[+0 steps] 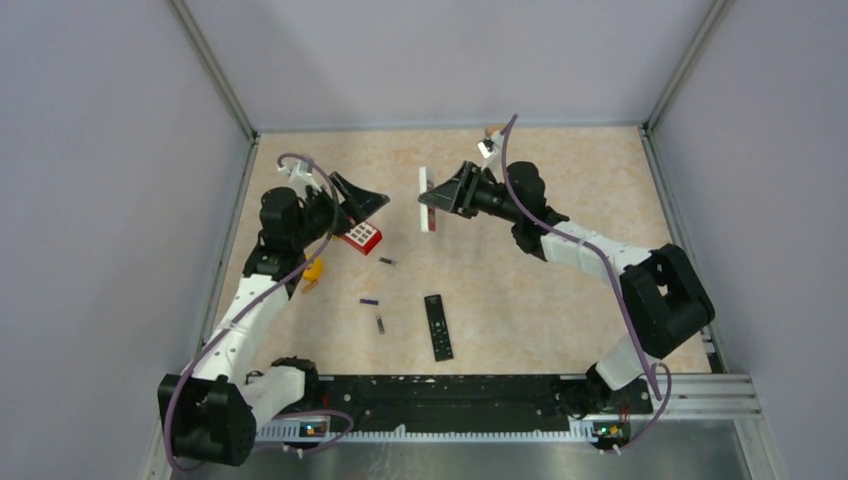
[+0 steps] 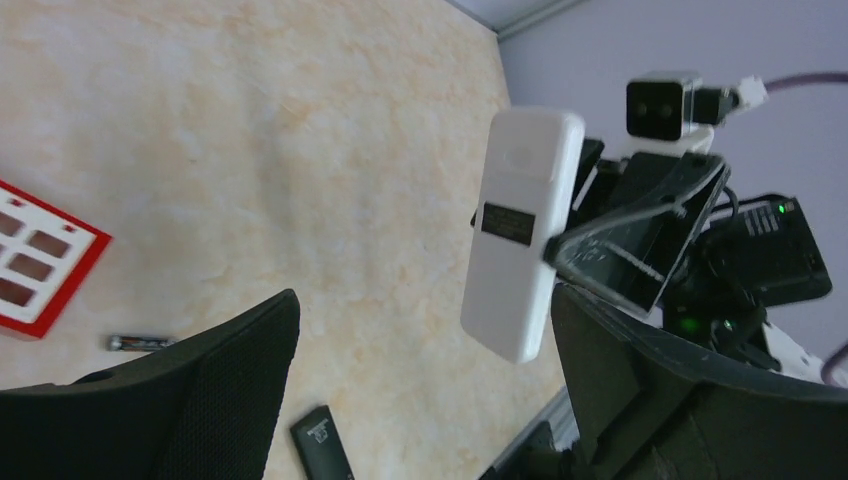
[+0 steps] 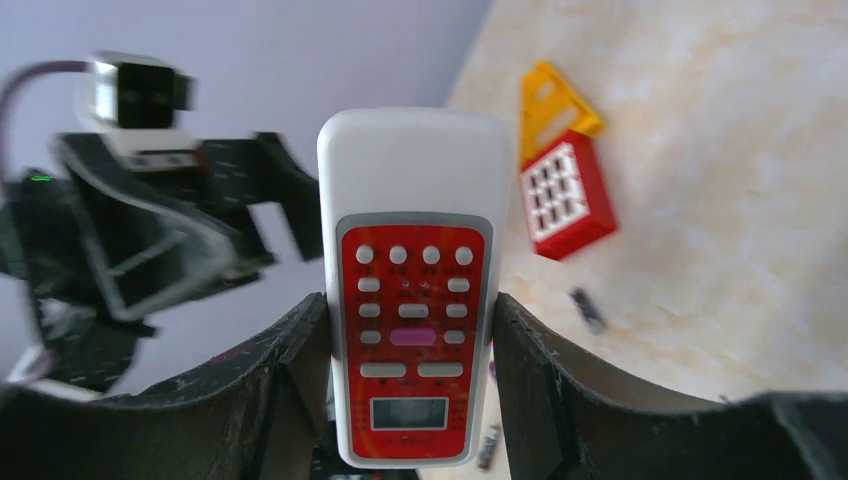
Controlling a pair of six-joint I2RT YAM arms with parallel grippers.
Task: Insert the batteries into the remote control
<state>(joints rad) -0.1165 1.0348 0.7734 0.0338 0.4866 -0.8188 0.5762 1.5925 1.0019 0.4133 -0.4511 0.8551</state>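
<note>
Top view first: the right hand [image 1: 445,198] is clamped on the white remote control [image 1: 428,200]. It's holding the thing up off the tabletop [image 1: 560,190], around the middle and closer to the far edge. The left hand [image 1: 365,205] sits just to the left of it, fingers spread wide with nothing in them. The batteries [image 1: 369,300] are lying loose on the tabletop, three of them scattered left of centre, between the hands and the near edge. A black remote [image 1: 438,327] lies beside them toward the near edge. A red grid block [image 1: 362,236] sits right under the left hand, and a yellow piece [image 1: 313,270] is over by the left edge.

Left wrist view: the left hand [image 2: 425,300] is gaping open and empty. Between its fingers you see the plain back of the white remote control [image 2: 520,230], with the right hand [image 2: 640,240] gripping it from the side. Down on the tabletop there's one of the batteries [image 2: 140,342], the red grid block [image 2: 40,265] and a corner of the black remote [image 2: 322,445].

Right wrist view: the right hand [image 3: 410,310] squeezes the white remote control [image 3: 413,300] by both long sides, with the red button face toward the camera. The red grid block [image 3: 565,195] touches the yellow piece [image 3: 555,100], and one of the batteries [image 3: 588,310] lies near them.
</note>
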